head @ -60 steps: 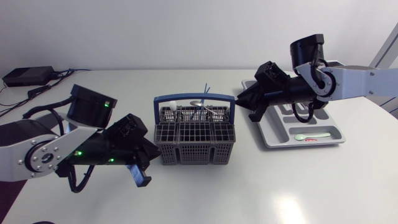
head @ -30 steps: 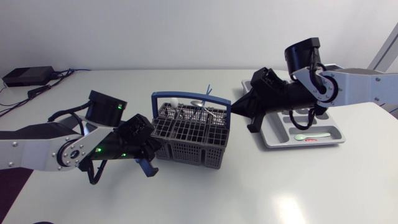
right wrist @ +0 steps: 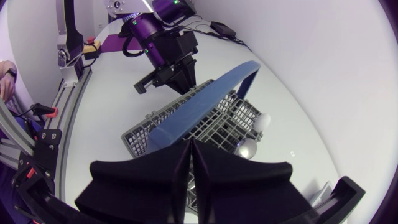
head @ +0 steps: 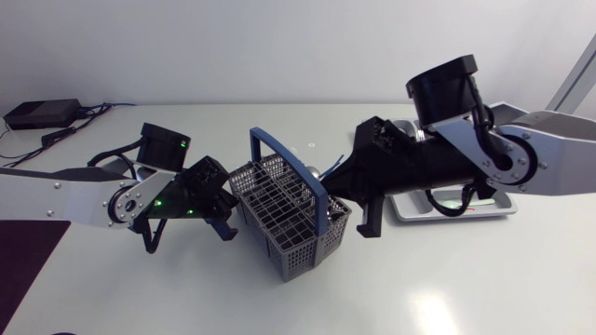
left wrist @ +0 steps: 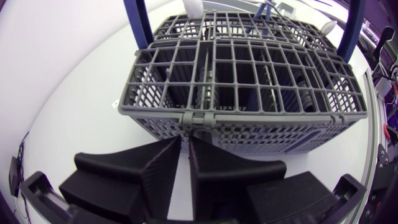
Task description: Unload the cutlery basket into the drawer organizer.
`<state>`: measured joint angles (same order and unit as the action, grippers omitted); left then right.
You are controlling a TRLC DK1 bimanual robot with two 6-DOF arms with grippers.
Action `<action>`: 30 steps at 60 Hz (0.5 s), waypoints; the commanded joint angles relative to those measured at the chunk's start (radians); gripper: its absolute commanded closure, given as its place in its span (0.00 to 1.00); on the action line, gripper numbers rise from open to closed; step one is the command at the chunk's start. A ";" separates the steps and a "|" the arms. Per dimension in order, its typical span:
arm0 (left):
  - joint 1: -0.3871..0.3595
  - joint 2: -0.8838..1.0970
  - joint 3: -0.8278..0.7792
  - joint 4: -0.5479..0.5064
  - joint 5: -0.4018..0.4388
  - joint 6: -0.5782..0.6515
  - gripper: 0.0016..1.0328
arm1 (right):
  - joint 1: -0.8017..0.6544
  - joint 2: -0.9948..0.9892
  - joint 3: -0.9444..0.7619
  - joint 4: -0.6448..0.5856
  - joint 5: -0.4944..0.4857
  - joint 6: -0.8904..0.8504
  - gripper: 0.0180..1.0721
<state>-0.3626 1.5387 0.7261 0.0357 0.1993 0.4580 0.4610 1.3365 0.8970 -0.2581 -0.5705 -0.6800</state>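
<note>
The grey cutlery basket point(head: 289, 219) with a blue handle point(head: 279, 154) stands skewed mid-table. It holds spoons point(right wrist: 261, 121) and a blue utensil point(left wrist: 264, 9). My left gripper point(head: 223, 216) is against the basket's left wall point(left wrist: 249, 134), fingers almost together, nothing between them. My right gripper point(head: 337, 179) is shut at the basket's right side, its fingertips just short of the handle point(right wrist: 199, 109). The grey drawer organizer point(head: 402, 210) lies behind the right arm, mostly hidden, with a green spoon point(head: 456, 202) in it.
A black box point(head: 42, 113) with cables sits at the far left corner. Open table lies in front of the basket and to the right of it.
The basket has swung round and slid toward the front. My right arm was already at the basket; it moved toward the front and left and shut its fingers. My left gripper moved in against the basket.
</note>
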 commanded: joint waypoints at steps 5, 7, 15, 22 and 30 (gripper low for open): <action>0.040 -0.049 0.004 -0.007 -0.001 0.034 0.70 | -0.094 -0.045 -0.036 0.006 0.008 0.019 0.91; 0.053 -0.063 -0.001 -0.008 0.000 0.039 0.70 | -0.116 -0.051 -0.050 0.005 0.004 0.007 0.91; 0.122 -0.060 0.006 -0.008 0.026 0.050 0.70 | -0.183 -0.065 -0.125 0.026 -0.002 -0.036 0.91; 0.128 -0.002 0.024 0.012 0.026 0.048 0.70 | -0.228 -0.013 -0.175 0.091 -0.002 -0.059 0.91; 0.116 0.060 0.050 0.053 0.026 0.033 0.70 | -0.243 0.056 -0.199 0.172 0.001 -0.059 0.91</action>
<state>-0.2386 1.5486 0.7380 0.0635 0.2119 0.4805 0.2253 1.3479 0.7288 -0.1230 -0.5716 -0.7254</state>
